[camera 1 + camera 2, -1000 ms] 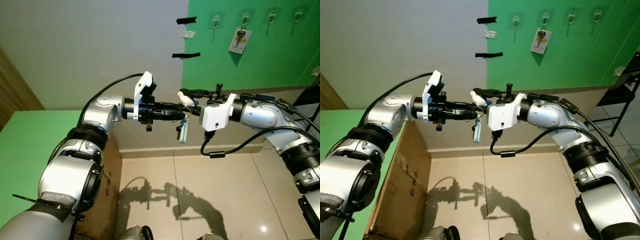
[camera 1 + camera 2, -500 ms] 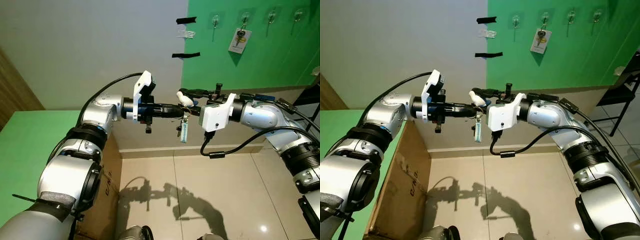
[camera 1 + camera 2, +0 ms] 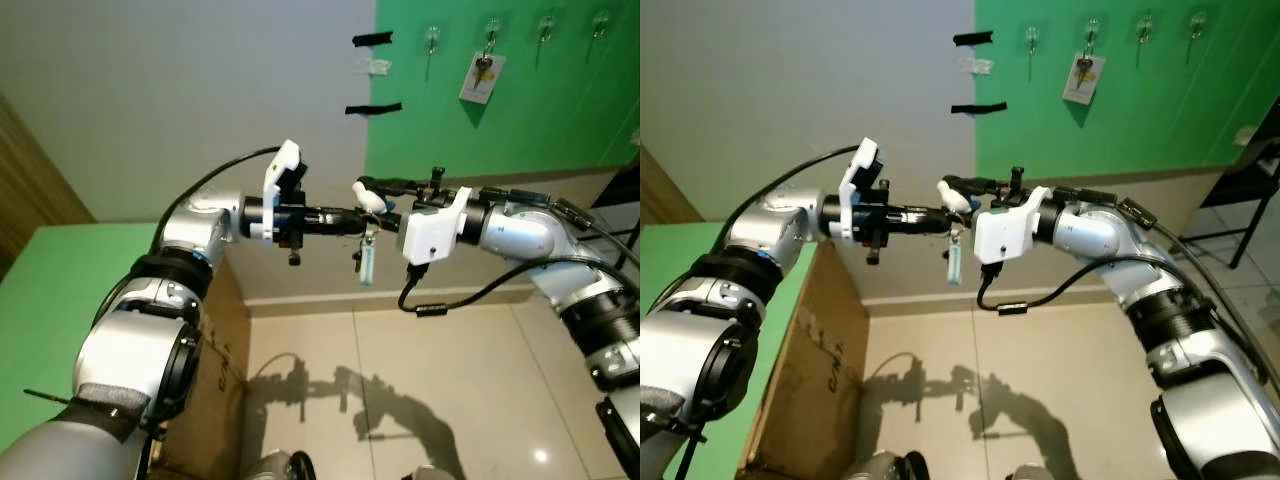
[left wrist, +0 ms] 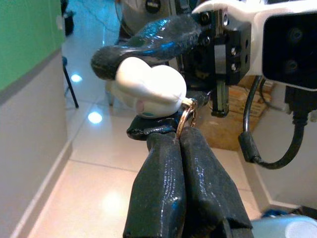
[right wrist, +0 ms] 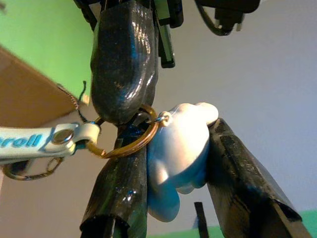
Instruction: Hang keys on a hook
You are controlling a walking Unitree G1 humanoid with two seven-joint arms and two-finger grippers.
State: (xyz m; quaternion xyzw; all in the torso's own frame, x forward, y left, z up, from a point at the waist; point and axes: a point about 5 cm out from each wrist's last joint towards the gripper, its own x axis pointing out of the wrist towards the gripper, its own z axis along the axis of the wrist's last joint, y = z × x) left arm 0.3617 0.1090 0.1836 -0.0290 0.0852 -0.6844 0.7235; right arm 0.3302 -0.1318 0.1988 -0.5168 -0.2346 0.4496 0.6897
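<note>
My two grippers meet in mid-air in front of the wall. My right gripper (image 3: 368, 196) is shut on the keys' white charm (image 5: 178, 153). From the charm a brass key ring (image 5: 131, 141) hangs with a pale blue tag (image 3: 366, 265) and small keys. My left gripper (image 4: 179, 136) is shut on that ring from the opposite side, just under the charm (image 4: 148, 89). High on the green wall is a row of clear hooks (image 3: 432, 40). One hook (image 3: 491, 30) carries another key set with a white tag (image 3: 480, 78).
A cardboard box (image 3: 215, 370) stands on the tiled floor at my lower left beside a green surface (image 3: 60, 300). Two black tape strips (image 3: 372, 40) mark the white wall. A dark chair (image 3: 1250, 170) stands at the far right.
My left gripper's fingers have closed from a wider spread onto the key ring. The right gripper keeps its hold on the charm. The camera has shifted slightly.
</note>
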